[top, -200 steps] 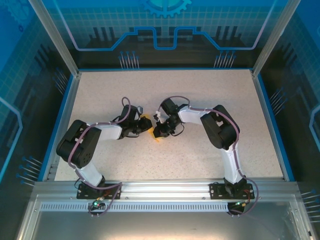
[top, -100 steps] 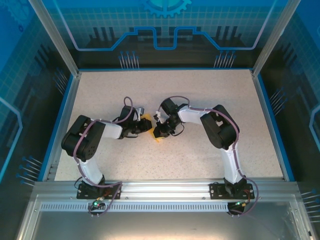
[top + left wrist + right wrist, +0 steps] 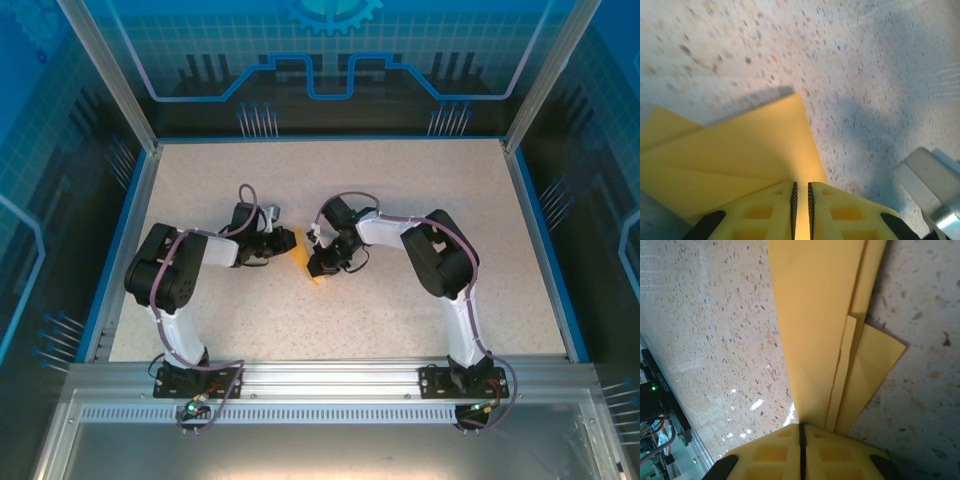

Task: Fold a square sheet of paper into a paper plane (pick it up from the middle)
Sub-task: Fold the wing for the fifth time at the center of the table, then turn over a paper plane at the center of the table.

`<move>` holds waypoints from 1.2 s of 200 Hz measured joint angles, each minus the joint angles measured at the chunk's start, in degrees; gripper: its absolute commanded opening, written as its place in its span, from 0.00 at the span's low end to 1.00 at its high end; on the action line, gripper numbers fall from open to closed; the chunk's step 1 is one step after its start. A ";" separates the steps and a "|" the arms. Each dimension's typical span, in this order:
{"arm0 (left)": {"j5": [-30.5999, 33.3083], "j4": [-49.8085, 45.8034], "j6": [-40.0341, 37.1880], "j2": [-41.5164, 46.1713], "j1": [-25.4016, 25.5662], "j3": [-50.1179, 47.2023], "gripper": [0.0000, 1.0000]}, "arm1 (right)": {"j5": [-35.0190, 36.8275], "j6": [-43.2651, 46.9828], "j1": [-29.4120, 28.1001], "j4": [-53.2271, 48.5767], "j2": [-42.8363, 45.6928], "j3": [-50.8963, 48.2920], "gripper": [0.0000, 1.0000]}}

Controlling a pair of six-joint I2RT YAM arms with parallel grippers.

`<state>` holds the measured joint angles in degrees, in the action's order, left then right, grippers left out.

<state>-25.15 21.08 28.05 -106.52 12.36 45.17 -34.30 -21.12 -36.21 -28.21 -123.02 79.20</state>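
The square sheet of paper, orange-yellow and folded into overlapping layers, lies on the middle of the speckled table between both grippers. My left gripper comes in from the left, and its jaws stand a thin slit apart, part open by the paper's edge. In the left wrist view the left gripper has the yellow sheet fanning away from its tips to a corner. My right gripper is shut on the opposite side. In the right wrist view the paper runs out from the right gripper in stacked flaps with a long crease.
A blue rim borders the table on the left, back and right. An aluminium rail with both arm bases runs along the near edge. Bare tabletop lies behind the grippers. A metal part shows at the lower right of the left wrist view.
The left arm has shifted, its wrist moving toward the back and its elbow drawing in. More of the paper now shows between the grippers. The right arm has not moved.
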 measured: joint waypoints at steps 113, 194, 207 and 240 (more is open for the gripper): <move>1.31 -4.44 0.52 -4.28 -2.95 7.74 0.19 | -1.09 0.70 0.63 0.22 1.20 -2.40 0.09; 3.48 -5.05 2.16 -6.36 -4.85 11.39 0.23 | -1.79 0.83 1.11 -2.01 2.08 -3.48 0.10; 4.11 -5.42 2.29 -6.23 -5.38 11.63 0.25 | -1.79 0.70 1.16 -2.01 2.38 -3.63 0.11; 6.12 -10.05 3.30 -2.58 -5.77 11.69 0.33 | -0.22 -1.49 1.44 -1.95 4.52 -3.63 0.27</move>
<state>-19.03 11.03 31.35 -109.10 6.59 56.86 -34.52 -22.61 -34.76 -30.15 -118.50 75.57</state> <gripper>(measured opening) 0.297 0.203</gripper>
